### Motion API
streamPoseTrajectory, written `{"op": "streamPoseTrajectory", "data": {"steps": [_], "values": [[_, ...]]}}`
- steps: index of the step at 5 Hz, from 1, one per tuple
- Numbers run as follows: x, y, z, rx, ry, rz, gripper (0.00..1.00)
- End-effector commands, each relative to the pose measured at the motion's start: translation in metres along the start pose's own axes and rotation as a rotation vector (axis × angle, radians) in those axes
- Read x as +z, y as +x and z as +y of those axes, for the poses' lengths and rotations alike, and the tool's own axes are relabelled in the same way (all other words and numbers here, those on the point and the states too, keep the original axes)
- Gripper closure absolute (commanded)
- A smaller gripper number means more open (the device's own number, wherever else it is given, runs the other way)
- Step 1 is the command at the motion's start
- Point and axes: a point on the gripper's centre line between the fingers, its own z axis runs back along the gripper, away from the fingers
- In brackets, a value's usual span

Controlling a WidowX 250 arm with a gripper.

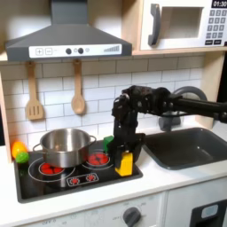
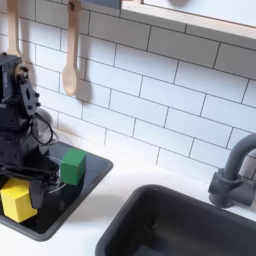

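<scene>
The tool (image 1: 125, 151) hangs from the black arm over the front right corner of the toy stove (image 1: 53, 184), pointing straight down. Directly beneath it stands a yellow block (image 1: 125, 163), upright on the stove's right edge. In the first exterior view the fingers come down past the top of the block, around its sides, but whether they are clenched on it or released I cannot tell; the second exterior view shows the yellow block (image 2: 17, 200) low at the arm's foot with black parts and cables in front of it, and the fingertips are not plain there either.

Just behind the tool, toward the tiled wall, a green block (image 2: 72, 166) sits on the stove's back right corner, near the yellow block but apart from it. To the tool's side in the first exterior view's left, a steel pot (image 1: 65, 146) rests on the red burner (image 1: 53, 167), and a second red burner (image 1: 97, 159) lies between the pot and the tool. Farther that way, at the stove's far edge, is a small yellow and green toy (image 1: 19, 152).

On the other side of the tool, the first exterior view's right, the dark sink (image 1: 191, 147) is set into the white table (image 1: 97, 202), with a grey faucet (image 2: 235, 172) at its back. Above and behind the tool, a wooden spatula (image 1: 34, 97) and a wooden spoon (image 1: 78, 92) hang on the tiles
</scene>
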Motion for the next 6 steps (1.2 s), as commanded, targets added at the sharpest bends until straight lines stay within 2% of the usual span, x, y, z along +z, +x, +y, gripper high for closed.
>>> {"op": "streamPoseTrajectory", "data": {"steps": [1, 4, 6], "values": [[-0.0044, -0.0035, -0.0079, -0.014, 0.003, 0.004, 1.0], [-0.011, -0.0035, -0.0052, -0.009, 0.031, -0.003, 1.0], [-0.0099, 0.0002, -0.0123, -0.006, 0.03, -0.013, 1.0]]}}
